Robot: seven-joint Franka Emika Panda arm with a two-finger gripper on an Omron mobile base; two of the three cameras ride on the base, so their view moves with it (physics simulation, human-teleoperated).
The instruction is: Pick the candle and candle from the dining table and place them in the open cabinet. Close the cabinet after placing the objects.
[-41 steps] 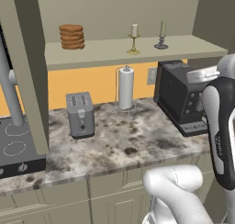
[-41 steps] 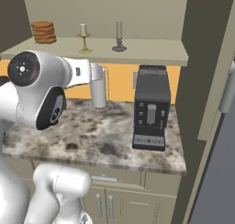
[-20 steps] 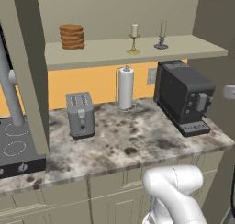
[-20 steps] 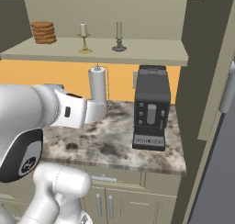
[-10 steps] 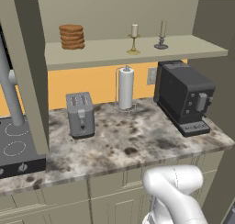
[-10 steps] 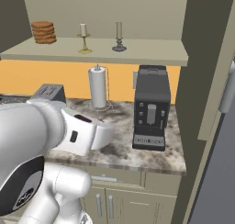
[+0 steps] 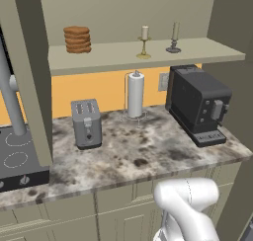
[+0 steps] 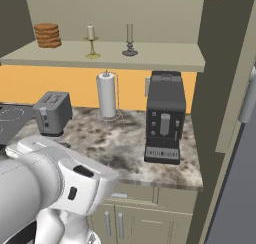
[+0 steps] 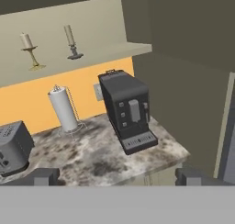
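Now that my arm has swung down and back from the shelf within the last two seconds, both candles stand inside the cabinet [image 7: 148, 55]: the brass-held candle [image 7: 144, 41] and the grey candle [image 7: 174, 37] side by side. My gripper [image 9: 117, 176] is spread wide and empty. Closing the door remains, I judge. No readable writing anywhere

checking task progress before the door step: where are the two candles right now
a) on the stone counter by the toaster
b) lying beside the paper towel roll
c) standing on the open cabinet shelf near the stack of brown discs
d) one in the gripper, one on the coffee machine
c: the brass-gold candle and the silver-grey candle stand upright side by side on the cabinet shelf, to the right of the stack of brown discs.
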